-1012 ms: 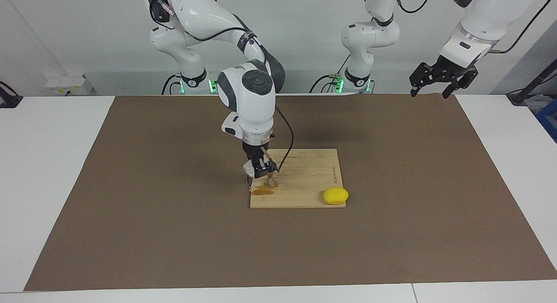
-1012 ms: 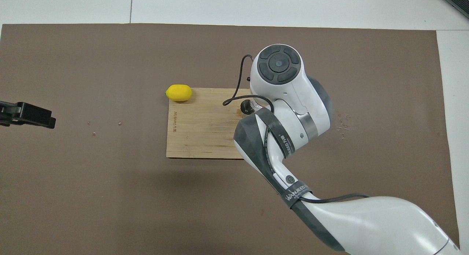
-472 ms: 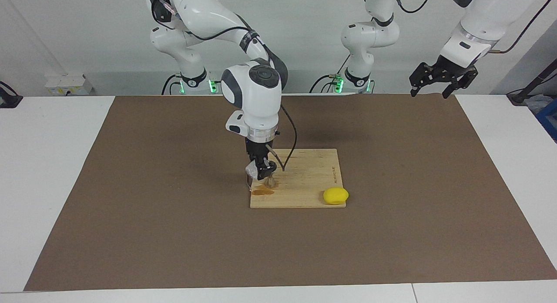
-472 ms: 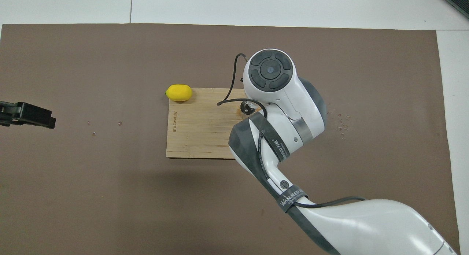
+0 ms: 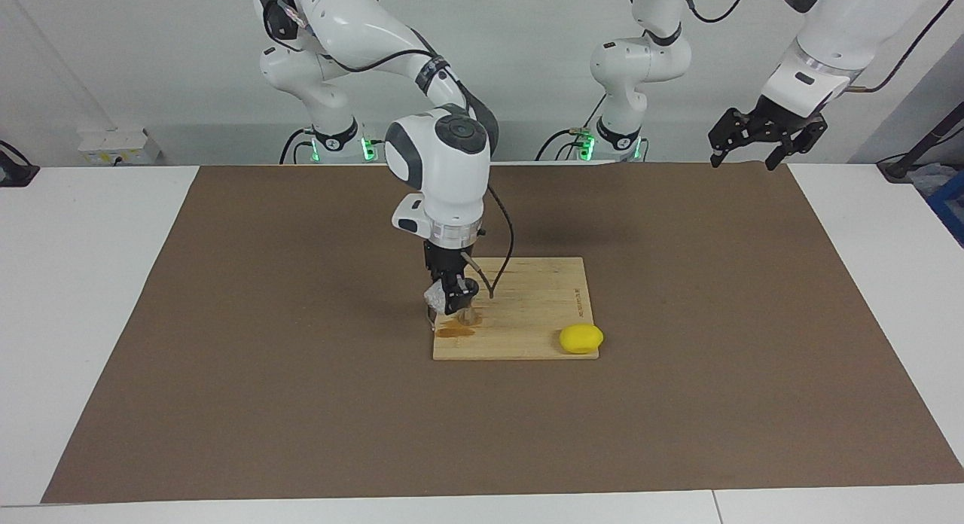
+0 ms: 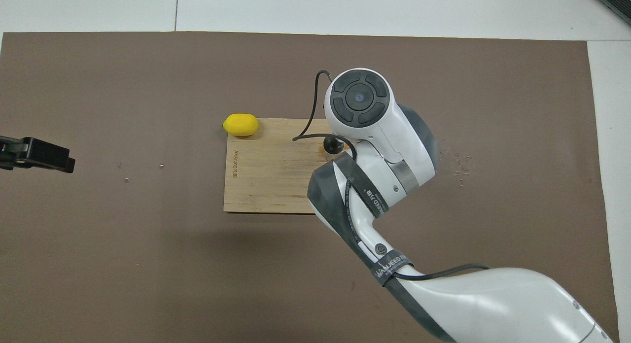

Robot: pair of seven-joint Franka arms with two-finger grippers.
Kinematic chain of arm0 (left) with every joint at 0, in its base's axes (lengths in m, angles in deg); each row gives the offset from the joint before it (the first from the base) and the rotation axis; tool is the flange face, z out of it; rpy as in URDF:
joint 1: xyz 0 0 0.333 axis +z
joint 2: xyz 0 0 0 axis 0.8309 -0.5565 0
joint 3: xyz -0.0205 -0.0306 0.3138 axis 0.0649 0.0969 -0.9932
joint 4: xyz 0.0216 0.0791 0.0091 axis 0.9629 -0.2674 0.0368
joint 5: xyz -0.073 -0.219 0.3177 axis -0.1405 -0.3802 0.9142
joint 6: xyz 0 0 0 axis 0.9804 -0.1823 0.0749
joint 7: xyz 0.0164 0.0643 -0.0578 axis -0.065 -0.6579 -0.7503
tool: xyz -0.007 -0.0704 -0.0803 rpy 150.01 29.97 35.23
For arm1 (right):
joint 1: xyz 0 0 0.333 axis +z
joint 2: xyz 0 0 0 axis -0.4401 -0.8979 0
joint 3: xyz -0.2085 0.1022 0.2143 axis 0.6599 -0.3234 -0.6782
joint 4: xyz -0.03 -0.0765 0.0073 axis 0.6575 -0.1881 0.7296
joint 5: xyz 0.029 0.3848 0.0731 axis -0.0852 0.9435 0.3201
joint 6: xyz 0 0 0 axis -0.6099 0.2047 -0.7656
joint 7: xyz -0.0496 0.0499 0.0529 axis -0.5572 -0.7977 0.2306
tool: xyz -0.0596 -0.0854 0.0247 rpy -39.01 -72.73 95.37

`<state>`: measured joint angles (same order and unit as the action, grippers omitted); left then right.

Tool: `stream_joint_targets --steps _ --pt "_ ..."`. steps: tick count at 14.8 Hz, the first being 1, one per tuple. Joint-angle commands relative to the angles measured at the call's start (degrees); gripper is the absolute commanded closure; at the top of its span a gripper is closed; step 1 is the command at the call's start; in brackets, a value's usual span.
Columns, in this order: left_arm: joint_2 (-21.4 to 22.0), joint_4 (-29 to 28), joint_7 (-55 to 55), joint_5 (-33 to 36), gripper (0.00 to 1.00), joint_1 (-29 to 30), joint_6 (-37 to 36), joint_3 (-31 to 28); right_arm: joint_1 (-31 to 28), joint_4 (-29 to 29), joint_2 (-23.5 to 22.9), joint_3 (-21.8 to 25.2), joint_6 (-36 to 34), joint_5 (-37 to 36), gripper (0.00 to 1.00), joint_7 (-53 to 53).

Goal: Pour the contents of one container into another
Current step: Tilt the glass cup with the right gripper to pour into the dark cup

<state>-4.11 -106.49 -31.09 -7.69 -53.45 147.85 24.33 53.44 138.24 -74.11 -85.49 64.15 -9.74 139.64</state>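
From above I see the right arm [image 6: 379, 151] reaching in from the lower right of the frame, its wrist covering the right edge of the board [image 6: 271, 170] at centre. A lemon [image 6: 240, 124] sits at the board's upper left corner, and the left gripper [image 6: 37, 154] pokes in at the left edge over the mat [image 6: 148, 259].

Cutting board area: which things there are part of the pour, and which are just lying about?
Part of the pour:
- glass cup, held by the right pincer over the board

Lying about:
- wooden cutting board
- lemon at the board's corner
- brown spill on the board
- left pincer, open, waiting aloft
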Motion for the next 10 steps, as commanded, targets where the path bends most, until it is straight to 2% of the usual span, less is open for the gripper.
stream_joint_targets --steps 1,10 --pt "0.7 -0.5 0.5 0.9 0.00 -0.4 -0.8 -0.4 0.3 0.6 0.1 -0.1 0.8 -2.1 1.00 1.9" --pt "0.7 -0.5 0.5 1.0 0.00 -0.4 -0.8 -0.4 0.3 1.1 0.3 -0.2 0.1 -3.6 1.00 1.7"
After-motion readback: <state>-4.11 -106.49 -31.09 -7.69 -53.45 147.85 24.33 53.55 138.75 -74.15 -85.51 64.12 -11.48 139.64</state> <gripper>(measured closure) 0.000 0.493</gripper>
